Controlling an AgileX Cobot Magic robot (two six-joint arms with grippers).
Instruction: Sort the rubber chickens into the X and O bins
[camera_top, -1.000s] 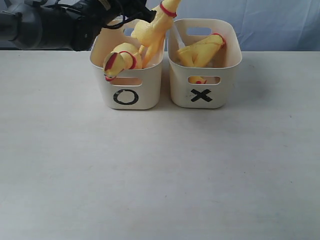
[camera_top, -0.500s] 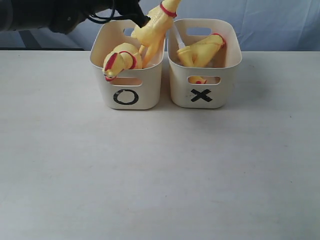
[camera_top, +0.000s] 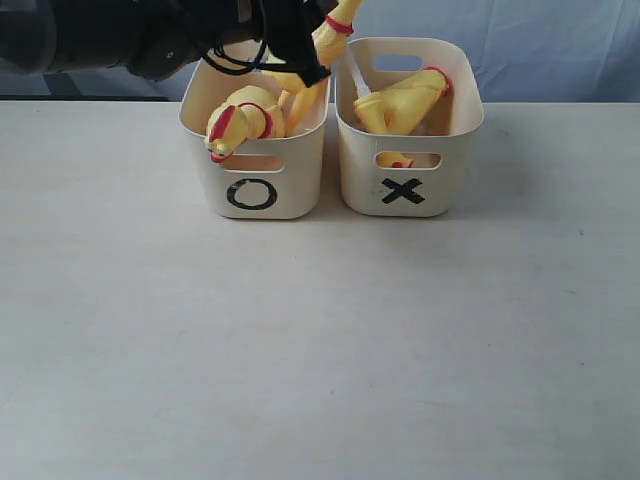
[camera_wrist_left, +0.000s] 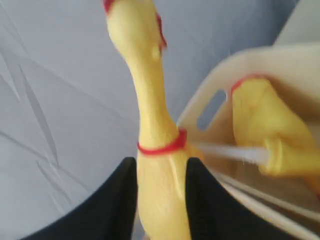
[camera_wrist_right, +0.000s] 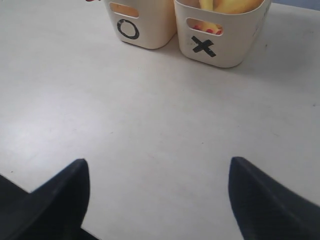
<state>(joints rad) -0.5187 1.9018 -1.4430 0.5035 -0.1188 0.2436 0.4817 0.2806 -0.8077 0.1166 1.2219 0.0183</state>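
Left claw reaches in from the upper left of the exterior view on a dark arm and sits over the back edge of the O bin. In the left wrist view its two black fingers are closing on either side of the tall chicken just below the red neck ring, but it is not yet clenched on that bird's body. The tall chicken stands nearly upright at the right-hand side of the O bin, with its neck and head rising above the rim toward the top of the frame.

A second, curled chicken lies in the left part of the same bin, its red-ringed end hanging over the front rim above the slot handle. Just beside it to the right stands the X bin, where another chicken lies tilted. A bit of yellow and red shows through the front slot below it. Both bins rest on the pale desk.

Right claw hangs above bare desk with its fingers spread wide and nothing between them, well apart from the bins at the top of its view.
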